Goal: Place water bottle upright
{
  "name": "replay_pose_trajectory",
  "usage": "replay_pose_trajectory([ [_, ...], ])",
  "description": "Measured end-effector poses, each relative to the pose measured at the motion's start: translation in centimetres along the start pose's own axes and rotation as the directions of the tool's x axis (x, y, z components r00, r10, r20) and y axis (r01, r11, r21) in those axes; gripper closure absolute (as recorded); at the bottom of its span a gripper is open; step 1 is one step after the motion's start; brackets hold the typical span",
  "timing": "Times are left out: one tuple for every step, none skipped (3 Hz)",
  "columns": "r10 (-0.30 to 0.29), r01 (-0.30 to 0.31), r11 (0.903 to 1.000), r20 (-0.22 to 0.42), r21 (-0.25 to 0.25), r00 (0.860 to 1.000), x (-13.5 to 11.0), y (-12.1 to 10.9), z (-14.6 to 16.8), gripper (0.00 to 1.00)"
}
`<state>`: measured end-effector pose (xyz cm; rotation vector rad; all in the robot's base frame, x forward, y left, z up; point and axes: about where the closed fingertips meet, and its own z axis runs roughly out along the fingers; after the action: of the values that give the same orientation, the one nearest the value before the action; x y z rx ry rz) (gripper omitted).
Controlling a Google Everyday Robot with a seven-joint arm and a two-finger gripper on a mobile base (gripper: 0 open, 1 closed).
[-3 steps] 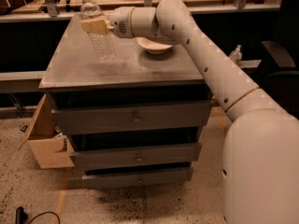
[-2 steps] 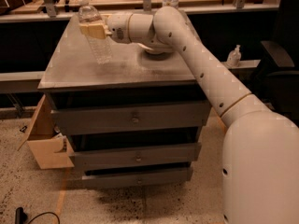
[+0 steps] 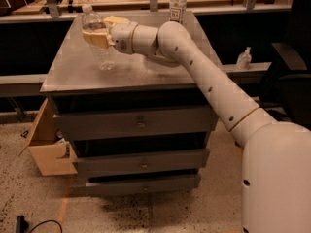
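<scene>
Now the gripper (image 3: 99,30) hangs over the left side of the cabinet top (image 3: 146,74), toward the back edge. Its tan fingers (image 3: 96,38) are opening around the water bottle (image 3: 103,55) just below its shoulder. The bottle stands upright, white cap on top, its clear body ribbed and crinkly, base at the tabletop.

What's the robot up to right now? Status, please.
Gripper opening around water bottle, left of cabinet top. Bottle upright. Taller bottle at rear, well clear.
</scene>
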<state>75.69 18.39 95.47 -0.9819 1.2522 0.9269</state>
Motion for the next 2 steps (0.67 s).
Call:
replay_pose_trajectory([
  [-0.003, 0.002, 0.9997, 0.028, 0.024, 1.000, 0.68, 0.21, -0.23, 0.61],
  [0.001, -0.003, 0.9991, 0.046, 0.043, 0.999, 1.23, 0.45, -0.46, 0.37],
])
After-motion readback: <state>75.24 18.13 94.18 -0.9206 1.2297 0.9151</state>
